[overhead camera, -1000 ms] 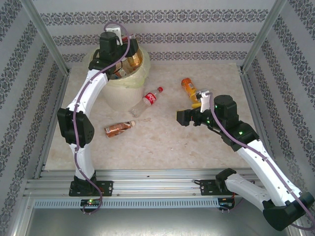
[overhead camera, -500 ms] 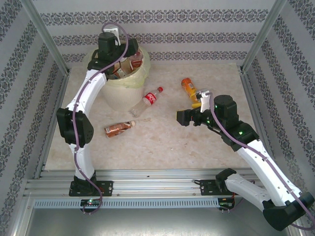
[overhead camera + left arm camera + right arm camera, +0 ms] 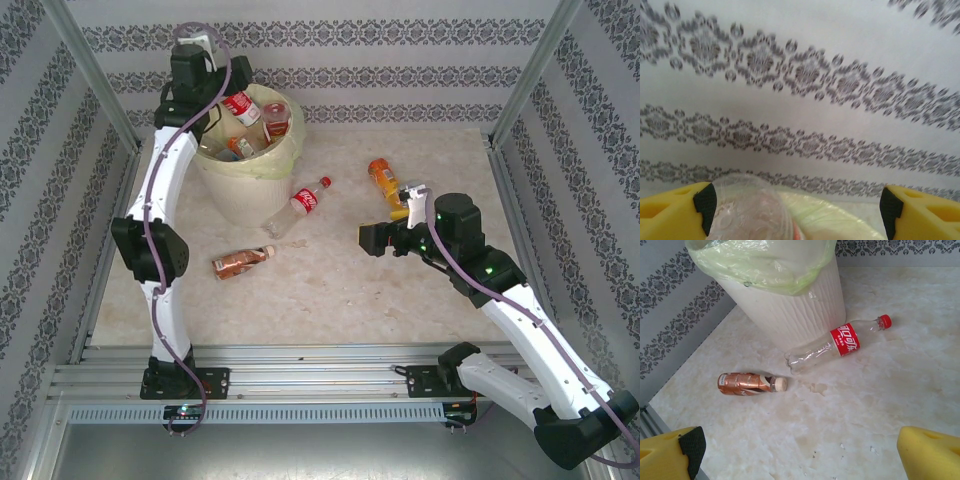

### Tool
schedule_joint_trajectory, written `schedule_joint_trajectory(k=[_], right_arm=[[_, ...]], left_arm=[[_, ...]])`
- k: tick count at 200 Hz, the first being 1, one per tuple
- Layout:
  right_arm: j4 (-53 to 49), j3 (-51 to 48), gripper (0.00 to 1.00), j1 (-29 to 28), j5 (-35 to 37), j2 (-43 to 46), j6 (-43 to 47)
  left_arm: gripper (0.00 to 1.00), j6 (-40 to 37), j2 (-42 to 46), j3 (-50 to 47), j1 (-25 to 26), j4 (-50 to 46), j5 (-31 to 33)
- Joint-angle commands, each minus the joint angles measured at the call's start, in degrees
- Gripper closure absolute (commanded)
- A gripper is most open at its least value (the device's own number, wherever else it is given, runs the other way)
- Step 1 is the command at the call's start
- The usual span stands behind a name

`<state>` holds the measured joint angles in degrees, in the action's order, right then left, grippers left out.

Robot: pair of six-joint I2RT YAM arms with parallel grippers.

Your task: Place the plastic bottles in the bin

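The cream bin (image 3: 240, 188) with its pale yellow bag stands at the back left and holds several bottles; a red-labelled one (image 3: 241, 107) lies on top. My left gripper (image 3: 208, 92) hangs over the bin's back-left rim, jaws wide apart. In the left wrist view a clear bottle's base (image 3: 747, 212) sits beside the left pad (image 3: 705, 202), far from the other pad, above the bag's rim (image 3: 840, 220). On the table lie a clear red-labelled bottle (image 3: 305, 203), a brown bottle (image 3: 243, 262) and an orange bottle (image 3: 383, 178). My right gripper (image 3: 371, 238) stands open and empty, right of the first two.
Patterned walls and metal frame posts (image 3: 95, 75) close in the table at the back and both sides. The bin (image 3: 790, 305) stands just behind the red-labelled bottle (image 3: 840, 342). Bare table (image 3: 840, 430) lies between my right gripper (image 3: 800, 452) and the brown bottle (image 3: 747, 383).
My left gripper has swung left and back from over the middle of the bin and its jaws have widened, uncovering the bottles inside. The right arm has not moved.
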<state>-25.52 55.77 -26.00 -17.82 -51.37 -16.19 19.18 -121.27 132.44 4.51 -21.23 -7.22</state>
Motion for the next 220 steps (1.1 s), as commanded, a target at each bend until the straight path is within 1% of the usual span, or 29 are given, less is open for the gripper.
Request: schedule_joint_trajectory(k=[1,37,58,79,105,134,166,188,207,220], right_arm=[[-0.8,1.5,0.02,0.2,0.9,0.8,0.8],[-0.8,1.5,0.02,0.2,0.7,0.6,0.7],[-0.7,1.3,0.02,0.2,0.6,0.5,0.7],[-0.6,1.2,0.02,0.2,0.7,0.5,0.8],[-0.3,0.9,0.02,0.2,1.7,0.0,0.6],[-1.8,1.5,0.02,0.2,5.7,-1.5,-0.6],[-3.8,2.4,0.02,0.3,9.3,-4.0,-3.2],[-4.3,2.8,0.02,0.5,10.5,-5.6,-5.4],[-4.6,3.3,0.02,0.8,12.1,-6.8,-7.4],[-4.9,4.0,0.02,1.3,12.4,-7.8,-8.1]], left_arm=[[0.18,-2.0,-2.2,2.2,-0.5,-6.0,0.6],[0.31,-2.2,-2.0,1.0,-0.5,-7.9,1.2],[0.36,-1.9,0.2,-3.3,-0.6,-6.2,1.2],[0.36,-1.5,3.5,-7.6,-0.6,-2.8,1.5],[0.36,-1.9,5.1,-7.1,-0.6,-3.8,2.1],[0.36,-1.9,7.5,-8.0,-0.6,-4.9,2.7],[0.31,-1.2,12.8,-12.5,-0.6,-3.7,0.5],[0.22,-0.8,17.3,-16.3,-0.5,-3.2,-2.8],[0.15,-0.5,22.5,-21.5,-0.2,-2.3,-5.5],[0.1,-0.5,26.3,-25.2,0.1,-1.9,-8.5]])
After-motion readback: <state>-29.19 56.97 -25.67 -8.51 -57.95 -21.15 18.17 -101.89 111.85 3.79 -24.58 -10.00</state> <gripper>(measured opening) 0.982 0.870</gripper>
